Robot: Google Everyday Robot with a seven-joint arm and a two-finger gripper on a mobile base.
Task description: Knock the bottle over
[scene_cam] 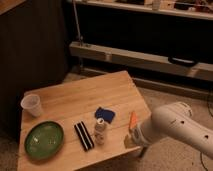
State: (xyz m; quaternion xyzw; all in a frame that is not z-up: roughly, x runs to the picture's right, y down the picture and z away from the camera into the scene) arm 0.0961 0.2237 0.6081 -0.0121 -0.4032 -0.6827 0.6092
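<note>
The bottle (100, 131) is small and whitish-beige with a pale cap. It stands upright near the front of the wooden table (75, 100), between a black striped bar (83, 135) and a blue object (105, 114). My white arm (172, 127) comes in from the lower right. Its gripper (129, 139) is at the table's front right edge, to the right of the bottle and apart from it.
A translucent plastic cup (31, 105) stands at the table's left edge. A green plate (44, 140) lies at the front left. A small orange object (132, 119) lies near the right edge, just above the gripper. A dark shelf unit stands behind the table.
</note>
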